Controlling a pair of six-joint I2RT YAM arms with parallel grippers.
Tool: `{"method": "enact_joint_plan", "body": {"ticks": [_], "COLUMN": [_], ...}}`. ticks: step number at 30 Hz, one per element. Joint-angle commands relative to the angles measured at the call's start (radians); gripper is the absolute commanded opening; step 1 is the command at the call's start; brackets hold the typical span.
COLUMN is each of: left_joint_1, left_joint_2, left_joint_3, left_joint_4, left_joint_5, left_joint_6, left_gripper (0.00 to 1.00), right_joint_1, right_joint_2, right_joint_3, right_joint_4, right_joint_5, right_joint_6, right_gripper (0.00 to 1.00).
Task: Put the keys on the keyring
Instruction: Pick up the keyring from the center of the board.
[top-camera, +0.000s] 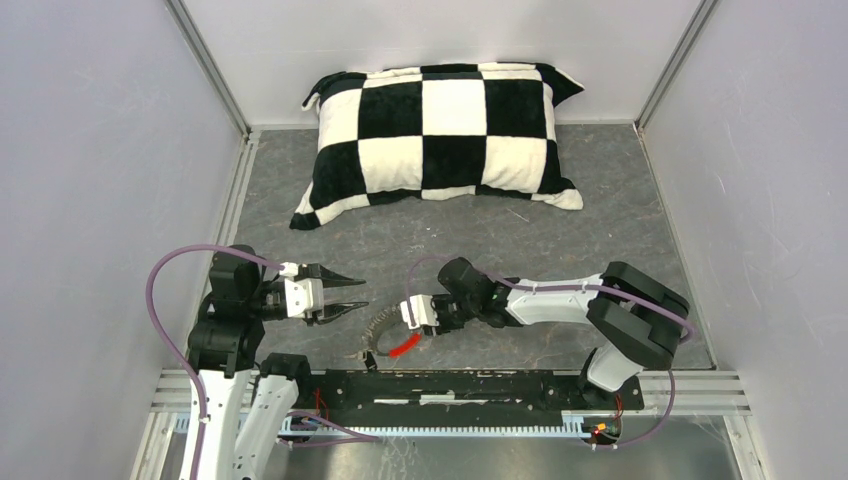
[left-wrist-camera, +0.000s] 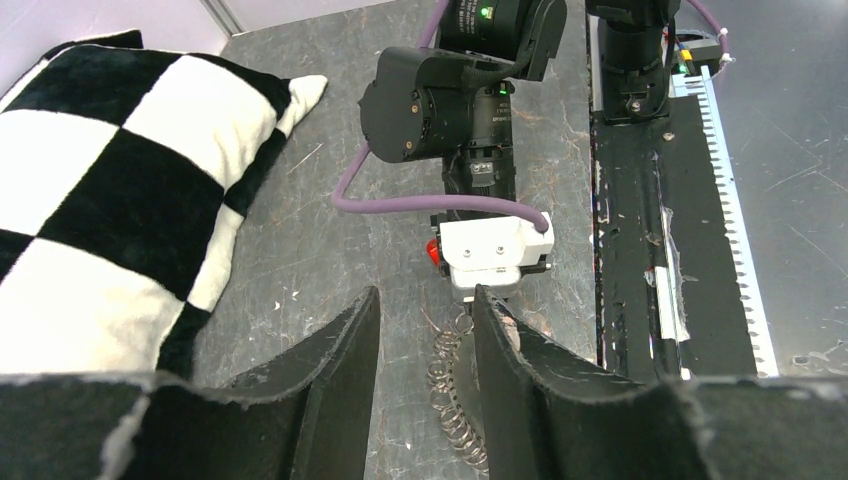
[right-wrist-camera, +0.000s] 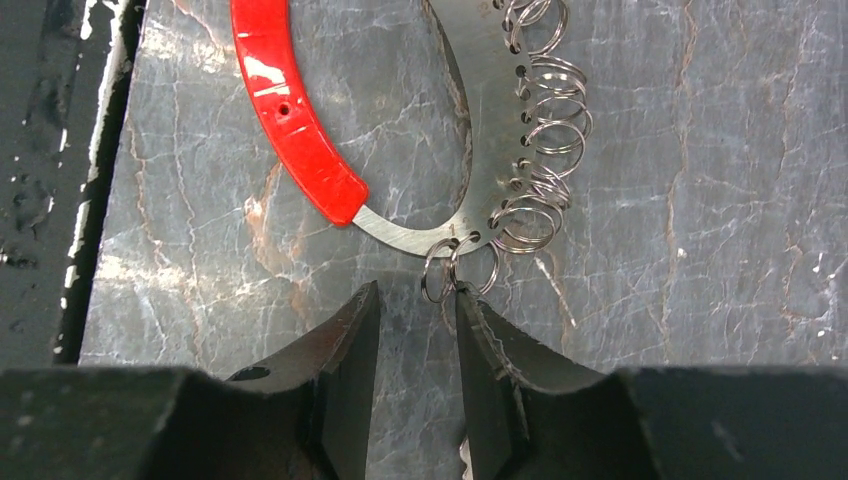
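The keyring (right-wrist-camera: 480, 120) lies flat on the grey table: a steel band with a red section (right-wrist-camera: 300, 130) and several small wire rings hooked along it. My right gripper (right-wrist-camera: 415, 295) is open, its tips just short of the endmost small ring (right-wrist-camera: 437, 272). A pale toothed bit (right-wrist-camera: 465, 462) shows low beside one finger; I cannot tell what it is. My left gripper (left-wrist-camera: 427, 295) is open and points at the right one, and the ring coil (left-wrist-camera: 450, 395) shows between its fingers, in the distance. From above, the keyring (top-camera: 380, 327) sits between both grippers. I cannot make out the keys.
A black-and-white checkered pillow (top-camera: 440, 135) lies at the back of the table. A black rail (top-camera: 450, 385) runs along the near edge, close to the keyring. Grey walls close in on both sides.
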Motion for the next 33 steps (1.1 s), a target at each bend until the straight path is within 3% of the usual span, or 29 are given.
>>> {"method": "enact_joint_plan", "body": {"ticks": [1,9,16,26,33], "left_joint_1": [0.004,0.003,0.002,-0.002,-0.017], "left_joint_2": [0.010,0.009,0.008,0.009,0.017], "left_joint_3": [0.005,0.005,-0.001,-0.027,-0.171], "left_joint_4": [0.008,0.008,0.009,0.002,-0.028], "left_joint_5": [-0.009,-0.009,-0.018,-0.027,0.022], "left_joint_6": [0.034,0.031,0.025,0.036,0.156], "left_gripper": [0.46,0.46,0.46,0.46,0.49], "right_joint_1": [-0.001,-0.001,-0.001,-0.005,-0.005], "right_joint_2": [0.045,0.046,0.017,-0.038,-0.198], "right_joint_3": [0.051,0.042,0.045,0.072,0.102], "right_joint_4": [0.018,0.056,0.115,0.065,0.057], "right_joint_5": [0.005,0.001,-0.008,-0.069,-0.158], "right_joint_6": [-0.044,-0.022,0.004,0.048,0.200], "right_gripper": [0.39,0.33,0.01,0.00,0.01]}}
